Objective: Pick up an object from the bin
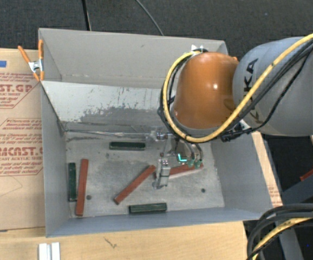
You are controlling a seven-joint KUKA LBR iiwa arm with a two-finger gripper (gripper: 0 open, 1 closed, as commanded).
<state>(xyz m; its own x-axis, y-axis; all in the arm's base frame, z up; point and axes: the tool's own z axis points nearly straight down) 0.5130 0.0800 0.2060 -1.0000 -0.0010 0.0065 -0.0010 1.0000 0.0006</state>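
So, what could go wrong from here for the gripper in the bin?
The gripper sits at the upper end of the long red-brown diagonal stick, close to a second red-brown stick under the wrist. It may catch both, or only a tip, and the stick could swing or slip out. The metal gripper finger hides part of that spot, so a poor grasp may go unnoticed.

Thing under me: red-brown stick [134, 186], long, thin, straight. It lies flat on the floor of the bin [102, 169], about mid-floor and nearer the view's lower wall. Pose is diagonal, with the lower end toward the lower left and the upper end rising rightward to stop just below my arm [210, 91]. A second red-brown piece [184, 170] lies just right of that end, partly hidden. I cannot tell if the two touch.
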